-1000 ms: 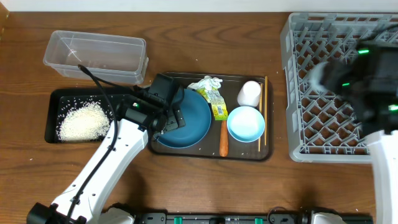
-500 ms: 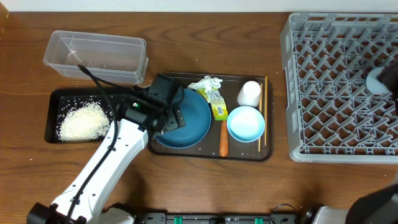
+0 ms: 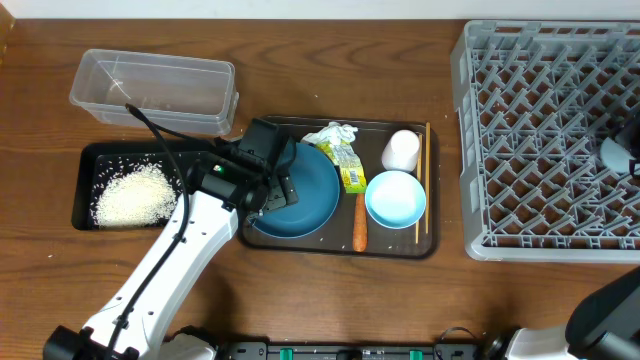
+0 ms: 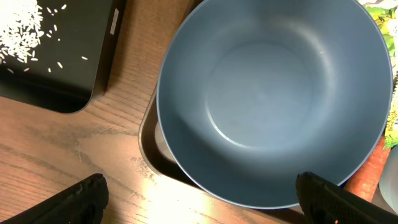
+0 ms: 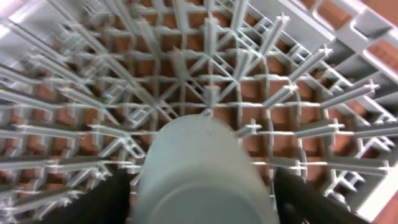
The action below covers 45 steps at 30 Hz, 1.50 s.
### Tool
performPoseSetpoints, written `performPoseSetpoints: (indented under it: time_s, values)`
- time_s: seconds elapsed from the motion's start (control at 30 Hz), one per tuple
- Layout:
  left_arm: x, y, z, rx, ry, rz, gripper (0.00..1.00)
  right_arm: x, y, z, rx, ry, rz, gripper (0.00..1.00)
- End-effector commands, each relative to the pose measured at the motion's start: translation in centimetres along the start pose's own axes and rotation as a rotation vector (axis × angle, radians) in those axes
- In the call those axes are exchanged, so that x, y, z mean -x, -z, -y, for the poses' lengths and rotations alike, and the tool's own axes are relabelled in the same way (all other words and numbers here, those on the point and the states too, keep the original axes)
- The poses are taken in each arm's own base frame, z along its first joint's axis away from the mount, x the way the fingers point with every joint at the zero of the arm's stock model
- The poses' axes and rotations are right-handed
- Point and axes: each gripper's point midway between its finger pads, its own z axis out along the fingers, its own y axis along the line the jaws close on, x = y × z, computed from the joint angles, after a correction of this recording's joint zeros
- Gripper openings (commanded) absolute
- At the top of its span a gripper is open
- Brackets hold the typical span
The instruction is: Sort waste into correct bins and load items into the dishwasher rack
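Observation:
My left gripper (image 4: 208,202) hangs wide open over the near rim of the large dark blue dish (image 4: 273,99), touching nothing. The dish (image 3: 310,190) sits on the brown tray with the light blue bowl (image 3: 395,198), a white cup (image 3: 401,150), chopsticks (image 3: 424,180), carrot (image 3: 360,225), tissue (image 3: 333,135) and wrapper (image 3: 350,170). Rice (image 3: 132,194) lies in the black tray (image 3: 85,160). My right gripper (image 5: 208,202) is closed around a pale cup (image 5: 199,162), holding it over the grey rack (image 5: 280,74).
The clear tub (image 3: 155,90) stands behind the black tray at the back left. The brown serving tray (image 3: 400,245) lies mid-table. The rack (image 3: 540,150) fills the right side, and the pale cup (image 3: 618,152) shows at its right edge.
The right arm swung from the rack's middle to its right edge with the pale cup, and its jaws still grip it. The left arm has not moved.

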Motion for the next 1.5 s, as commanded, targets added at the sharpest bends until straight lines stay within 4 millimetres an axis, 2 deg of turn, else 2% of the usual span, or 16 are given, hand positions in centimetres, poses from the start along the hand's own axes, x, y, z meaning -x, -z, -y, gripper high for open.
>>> performPoseSetpoints:
  time_s: [0.0, 0.17, 0.27, 0.33, 0.43, 0.53, 0.6, 0.73, 0.83, 0.97, 1.07, 1.27, 1.47]
  values:
    - [0.5, 0.3, 0.0, 0.002, 0.008, 0.013, 0.99, -0.2, -1.1, 1.5, -0.058, 0.004, -0.023, 0.84]
    - [0.5, 0.3, 0.0, 0.001, 0.008, 0.014, 0.99, -0.4, -1.1, 1.3, -0.05, 0.006, -0.039, 0.9]
    - [0.5, 0.3, 0.0, 0.001, 0.008, 0.014, 0.99, 0.1, -0.1, -0.1, 0.026, 0.002, -0.042, 0.9]
    - [0.5, 0.3, 0.0, 0.002, 0.008, 0.013, 0.99, 0.7, 1.3, -2.1, 0.131, 0.005, -0.038, 0.91]
    - [0.5, 0.3, 0.0, 0.001, 0.008, 0.013, 0.99, 1.4, 4.3, -6.3, 0.317, 0.013, -0.027, 0.92]
    - [0.5, 0.3, 0.0, 0.002, 0.008, 0.013, 0.99, 0.6, 7.8, -11.7, 0.519, 0.08, -0.031, 0.92]
    - [0.5, 0.3, 0.0, 0.001, 0.008, 0.013, 0.99, -1.0, 9.6, -15.1, 0.609, 0.142, -0.057, 0.92]
    - [0.5, 0.3, 0.0, 0.002, 0.008, 0.013, 0.99, -6.2, 11.7, -21.3, 0.697, 0.313, -0.127, 0.93]
    - [0.5, 0.3, 0.0, 0.001, 0.008, 0.014, 0.99, -10.4, 12.1, -25.1, 0.681, 0.437, -0.161, 0.95]
    - [0.5, 0.3, 0.0, 0.001, 0.008, 0.013, 0.99, -15.6, 12.1, -28.6, 0.641, 0.548, -0.204, 0.96]
    - [0.5, 0.3, 0.0, 0.002, 0.008, 0.013, 0.99, -18.5, 11.0, -29.9, 0.54, 0.604, -0.195, 0.99]
    - [0.5, 0.3, 0.0, 0.002, 0.008, 0.013, 0.99, -22.5, 9.5, -31.1, 0.444, 0.666, -0.206, 0.99]
    - [0.5, 0.3, 0.0, 0.001, 0.008, 0.014, 0.99, -24.4, 7.9, -31.1, 0.41, 0.626, -0.273, 0.99]
